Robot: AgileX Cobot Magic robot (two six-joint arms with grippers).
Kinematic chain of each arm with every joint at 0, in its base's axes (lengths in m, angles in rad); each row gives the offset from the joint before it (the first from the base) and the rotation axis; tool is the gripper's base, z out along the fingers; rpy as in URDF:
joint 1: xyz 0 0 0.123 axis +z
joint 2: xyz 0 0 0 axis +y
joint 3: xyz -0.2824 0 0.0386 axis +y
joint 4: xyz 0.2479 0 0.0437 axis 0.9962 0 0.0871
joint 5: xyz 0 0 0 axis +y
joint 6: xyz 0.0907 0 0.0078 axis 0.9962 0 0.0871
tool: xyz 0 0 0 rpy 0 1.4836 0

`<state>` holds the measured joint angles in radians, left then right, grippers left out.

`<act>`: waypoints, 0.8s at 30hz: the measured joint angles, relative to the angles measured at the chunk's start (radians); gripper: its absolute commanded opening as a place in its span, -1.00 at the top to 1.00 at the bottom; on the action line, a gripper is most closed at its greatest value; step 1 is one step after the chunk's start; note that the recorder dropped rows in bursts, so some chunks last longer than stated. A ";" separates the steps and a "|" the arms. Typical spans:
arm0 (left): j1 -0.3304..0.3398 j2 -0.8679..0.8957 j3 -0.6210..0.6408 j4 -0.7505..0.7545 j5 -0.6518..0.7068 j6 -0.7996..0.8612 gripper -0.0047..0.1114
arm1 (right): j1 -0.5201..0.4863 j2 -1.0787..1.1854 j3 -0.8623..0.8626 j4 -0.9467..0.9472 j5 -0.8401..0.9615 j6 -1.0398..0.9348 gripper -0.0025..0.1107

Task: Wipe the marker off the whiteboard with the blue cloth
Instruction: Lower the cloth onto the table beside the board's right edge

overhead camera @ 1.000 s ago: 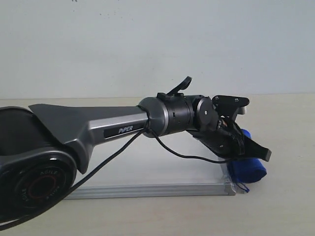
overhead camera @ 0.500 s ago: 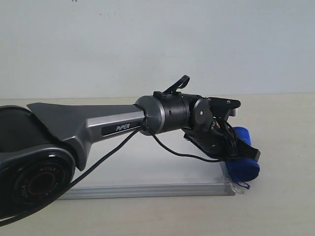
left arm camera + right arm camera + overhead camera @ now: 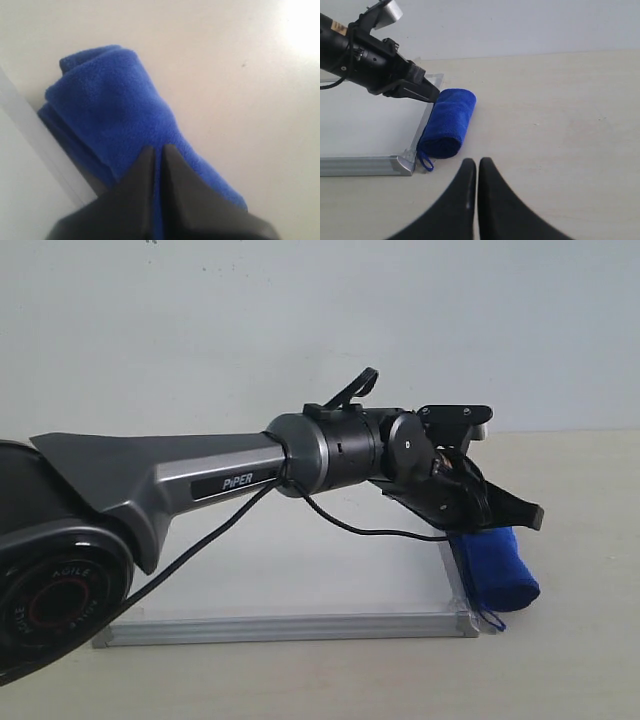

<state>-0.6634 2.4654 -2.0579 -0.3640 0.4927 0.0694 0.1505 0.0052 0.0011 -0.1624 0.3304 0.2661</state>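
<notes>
Left gripper (image 3: 158, 151) raised off blue cloth (image 3: 498, 568), jaws together, right gripper (image 3: 472, 170) likewise together, cloth against whiteboard (image 3: 300, 626)

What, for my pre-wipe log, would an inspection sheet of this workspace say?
Surface: pale beige table.
Job's things: whiteboard lies flat; blue cloth lies rolled on the table, touching the frame's right side in the exterior view; marker ink not seen on the visible board.
Clutter: nothing seen.
Grippers: left gripper shut, tips over the cloth; right gripper shut, apart from it.
Cables: black cable hangs under the left arm, above the board.
Surroundings: plain pale wall.
</notes>
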 measured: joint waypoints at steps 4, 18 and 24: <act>-0.004 0.000 0.000 -0.011 -0.038 0.019 0.85 | 0.000 0.000 0.000 0.000 0.000 0.000 0.93; -0.010 0.038 0.000 -0.017 -0.040 0.021 0.85 | 0.000 0.000 0.000 0.000 0.000 0.000 0.93; -0.018 0.065 0.000 -0.017 -0.022 0.030 0.85 | 0.000 0.000 0.000 0.000 0.000 0.000 0.93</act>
<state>-0.6816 2.5307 -2.0579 -0.3812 0.4712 0.0999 0.1505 0.0052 0.0011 -0.1624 0.3304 0.2661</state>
